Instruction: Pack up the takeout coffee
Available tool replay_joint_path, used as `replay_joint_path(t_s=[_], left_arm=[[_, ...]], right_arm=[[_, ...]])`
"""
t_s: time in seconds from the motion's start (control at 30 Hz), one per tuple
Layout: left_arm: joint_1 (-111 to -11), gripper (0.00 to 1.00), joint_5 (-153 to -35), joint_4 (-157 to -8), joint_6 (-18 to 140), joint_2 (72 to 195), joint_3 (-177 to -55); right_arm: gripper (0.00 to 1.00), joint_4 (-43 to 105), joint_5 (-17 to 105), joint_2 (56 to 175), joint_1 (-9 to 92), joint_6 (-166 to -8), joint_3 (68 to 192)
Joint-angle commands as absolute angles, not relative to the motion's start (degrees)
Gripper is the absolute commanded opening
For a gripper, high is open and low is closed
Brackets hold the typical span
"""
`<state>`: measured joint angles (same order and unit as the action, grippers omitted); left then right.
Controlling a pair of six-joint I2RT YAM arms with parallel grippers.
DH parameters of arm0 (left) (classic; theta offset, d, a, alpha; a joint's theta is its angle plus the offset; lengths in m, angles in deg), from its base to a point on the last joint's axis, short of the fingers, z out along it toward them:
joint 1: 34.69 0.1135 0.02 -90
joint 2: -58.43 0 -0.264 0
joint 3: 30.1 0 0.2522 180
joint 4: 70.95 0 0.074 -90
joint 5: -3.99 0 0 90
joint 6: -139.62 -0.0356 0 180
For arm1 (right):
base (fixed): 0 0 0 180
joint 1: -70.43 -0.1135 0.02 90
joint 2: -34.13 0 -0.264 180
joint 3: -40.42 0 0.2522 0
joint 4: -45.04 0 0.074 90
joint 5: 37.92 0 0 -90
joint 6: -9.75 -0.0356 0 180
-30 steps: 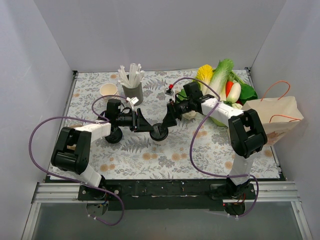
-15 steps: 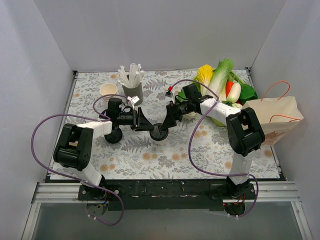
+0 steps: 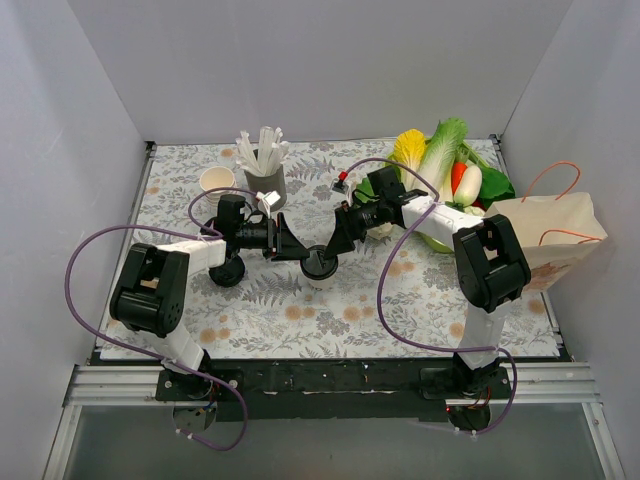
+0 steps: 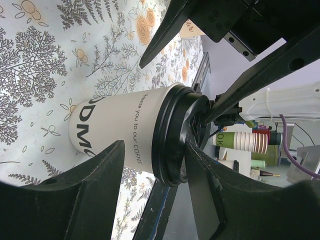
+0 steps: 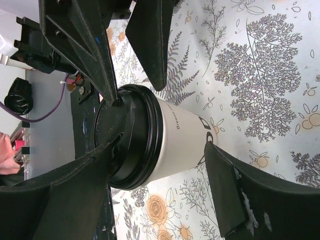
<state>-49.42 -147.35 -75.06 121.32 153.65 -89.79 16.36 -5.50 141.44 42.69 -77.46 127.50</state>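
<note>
The takeout coffee [image 3: 320,264], a cream-white paper cup with a black lid, stands upright mid-table. It shows in the left wrist view [image 4: 120,125] and in the right wrist view [image 5: 182,135]. My left gripper [image 3: 300,252] reaches it from the left, turned on its side. Its jaws are open [image 4: 154,146]: the upper finger rests on the lid's top, and the lower finger sits beside the cup wall just below the lid. My right gripper [image 3: 336,245] reaches it from the right, also open [image 5: 164,145], with one finger on the lid's top and the other low by the cup's base.
A loose black lid [image 3: 227,271] lies left of the cup. Lidless cups [image 3: 217,180] and a grey holder of white sticks [image 3: 264,172] stand at the back left. A pile of vegetables [image 3: 445,170] and a paper bag [image 3: 552,235] are at the right.
The left arm has shifted slightly and both grippers stay at the cup. The cup has barely moved.
</note>
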Motion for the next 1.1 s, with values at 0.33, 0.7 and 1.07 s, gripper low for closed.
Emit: replay_joint_path(t_s=[0.33, 0.7, 1.07], left_arm=[[-49.20, 0.50, -148.58, -74.16, 120.20, 152.21, -89.83], [-49.20, 0.50, -148.76, -72.50, 121.51, 153.26, -90.18], [-49.20, 0.49, -148.32, -73.28, 120.73, 154.32, -92.20]], right_arm=[[0.72, 16.68, -7.77, 141.36, 42.92, -76.56, 124.85], [0.69, 20.11, -10.32, 142.24, 44.59, -79.02, 124.32], [0.75, 22.66, -8.74, 143.38, 44.68, -83.15, 127.57]])
